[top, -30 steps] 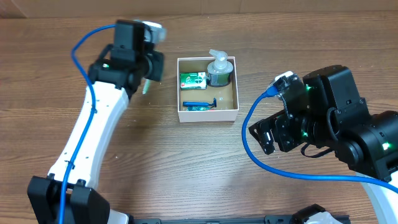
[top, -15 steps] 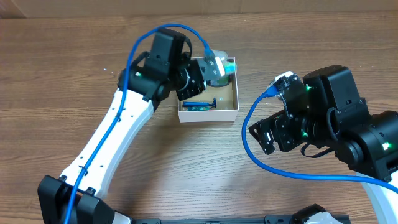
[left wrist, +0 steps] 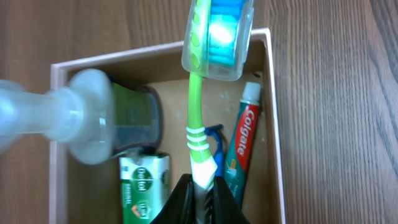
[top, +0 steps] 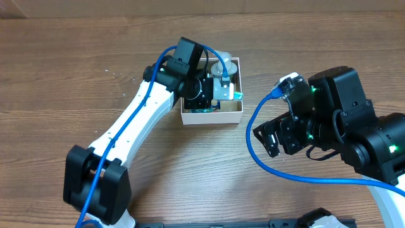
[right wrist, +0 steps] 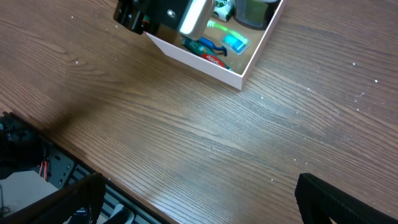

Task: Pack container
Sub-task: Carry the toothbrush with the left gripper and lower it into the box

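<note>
1. Container (top: 233, 116): a square, shallow box with white walls and a tan floor. It is set on the wooden table (top: 76, 69), at upper centre in the overhead view.
2. Left gripper (left wrist: 200, 194): positioned over the container. Its jaws are clamped on the lower handle of a green toothbrush (left wrist: 195, 112).
3. Toothbrush: held above the box contents, w/ a clear cap over the blue-bristled head. The head is shown over the wall far from the gripper (left wrist view).
4. Contents, lying on the floor: a red-and-white toothpaste tube (left wrist: 244, 134) along one wall and a blue razor (left wrist: 215, 133) just beside it.
5. Contents, cont.: a green-and-white packet (left wrist: 144, 186) and a pump bottle (left wrist: 93, 118) standing upright in a corner. The pump top is blurred, being close to the lens.
6. Right gripper (right wrist: 199, 186): held over bare table, well apart from the container. Its fingers are spread wide w/ nothing between them.
</note>
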### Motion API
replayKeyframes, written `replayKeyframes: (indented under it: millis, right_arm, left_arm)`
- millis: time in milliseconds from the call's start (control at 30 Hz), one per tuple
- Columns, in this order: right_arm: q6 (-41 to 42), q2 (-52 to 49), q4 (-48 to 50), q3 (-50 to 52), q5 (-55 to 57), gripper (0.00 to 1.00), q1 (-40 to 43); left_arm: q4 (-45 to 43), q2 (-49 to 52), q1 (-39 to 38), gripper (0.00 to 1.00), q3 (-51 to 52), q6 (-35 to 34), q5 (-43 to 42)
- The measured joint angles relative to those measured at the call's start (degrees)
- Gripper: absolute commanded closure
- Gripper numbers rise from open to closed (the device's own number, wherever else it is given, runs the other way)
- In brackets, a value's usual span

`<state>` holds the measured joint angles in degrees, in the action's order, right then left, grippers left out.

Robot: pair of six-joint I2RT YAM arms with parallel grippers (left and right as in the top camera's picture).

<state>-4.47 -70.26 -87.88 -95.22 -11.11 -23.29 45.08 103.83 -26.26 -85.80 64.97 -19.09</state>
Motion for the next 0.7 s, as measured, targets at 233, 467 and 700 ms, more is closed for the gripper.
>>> replayKeyframes:
  millis: [233, 467, 700]
  right_arm:
    - [0.0, 0.0, 0.0, 0.0, 0.0, 0.00, 0.0]
    - [0.0, 0.0, 0.0, 0.0, 0.0, 0.00, 0.0]
    - [0.0, 0.0, 0.0, 0.0, 0.0, 0.00, 0.0]
  left_arm:
    - [0.2, 1.4, 0.0, 0.68, 0.0, 1.0, 0.0]
    - [-0.1, 1.4, 0.0, 0.00, 0.0, 1.2, 0.2]
    - [-2.9, 1.2, 0.0, 0.00, 0.0, -6.5, 0.0]
